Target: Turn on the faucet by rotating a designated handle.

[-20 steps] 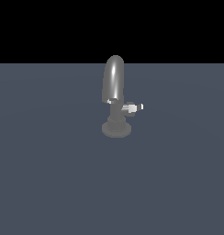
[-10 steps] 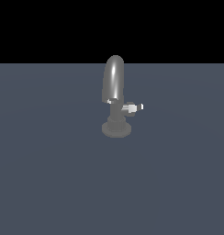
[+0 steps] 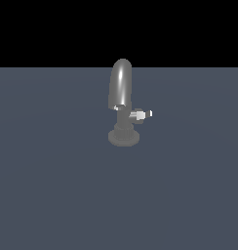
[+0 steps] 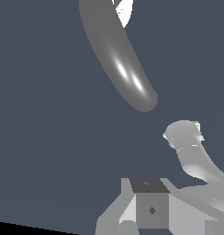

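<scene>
The faucet (image 3: 122, 93) is a glossy grey tap with a tall arched spout, standing on a round base (image 3: 124, 138) in the middle of the exterior view. The handle (image 3: 140, 114), a short silvery stub with a white tip, sticks out from the stem toward the exterior view's right. No arm or gripper shows in that view. In the wrist view the spout (image 4: 118, 59) runs long across the picture. My gripper (image 4: 151, 207) shows as one grey block at the edge, with no gap between the fingers and nothing held. It touches no part of the faucet.
The faucet stands on a flat dark blue-grey floor (image 3: 52, 195) under a black background. In the wrist view a bent grey tube with a pale end face (image 4: 185, 142) lies beside the gripper, and a white patch (image 4: 126, 11) shows behind the spout; I cannot tell what either is.
</scene>
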You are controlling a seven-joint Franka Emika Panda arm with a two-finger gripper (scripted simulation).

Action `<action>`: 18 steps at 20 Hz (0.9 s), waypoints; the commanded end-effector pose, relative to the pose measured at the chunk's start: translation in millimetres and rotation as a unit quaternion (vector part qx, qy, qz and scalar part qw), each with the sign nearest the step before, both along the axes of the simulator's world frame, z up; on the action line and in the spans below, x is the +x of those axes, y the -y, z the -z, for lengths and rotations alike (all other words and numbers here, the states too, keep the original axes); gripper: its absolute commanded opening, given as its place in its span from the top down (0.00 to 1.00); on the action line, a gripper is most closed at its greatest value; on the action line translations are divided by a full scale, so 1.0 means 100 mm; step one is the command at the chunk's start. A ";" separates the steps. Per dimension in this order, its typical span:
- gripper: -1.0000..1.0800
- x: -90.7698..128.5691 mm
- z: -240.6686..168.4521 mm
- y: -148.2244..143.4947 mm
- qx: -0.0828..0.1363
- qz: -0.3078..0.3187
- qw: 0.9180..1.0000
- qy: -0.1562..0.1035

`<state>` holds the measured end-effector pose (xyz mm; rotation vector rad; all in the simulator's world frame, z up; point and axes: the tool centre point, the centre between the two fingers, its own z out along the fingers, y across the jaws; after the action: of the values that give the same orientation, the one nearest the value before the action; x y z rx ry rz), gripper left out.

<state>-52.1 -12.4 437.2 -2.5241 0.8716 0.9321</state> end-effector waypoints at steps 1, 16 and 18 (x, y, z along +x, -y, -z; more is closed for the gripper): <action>1.00 0.12 0.08 0.04 0.011 0.021 0.999 -0.023; 1.00 0.73 0.76 0.36 0.081 0.154 0.970 -0.170; 1.00 0.80 0.87 0.41 0.091 0.172 0.962 -0.189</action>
<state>22.6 -49.7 358.1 -2.0310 1.1998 1.2959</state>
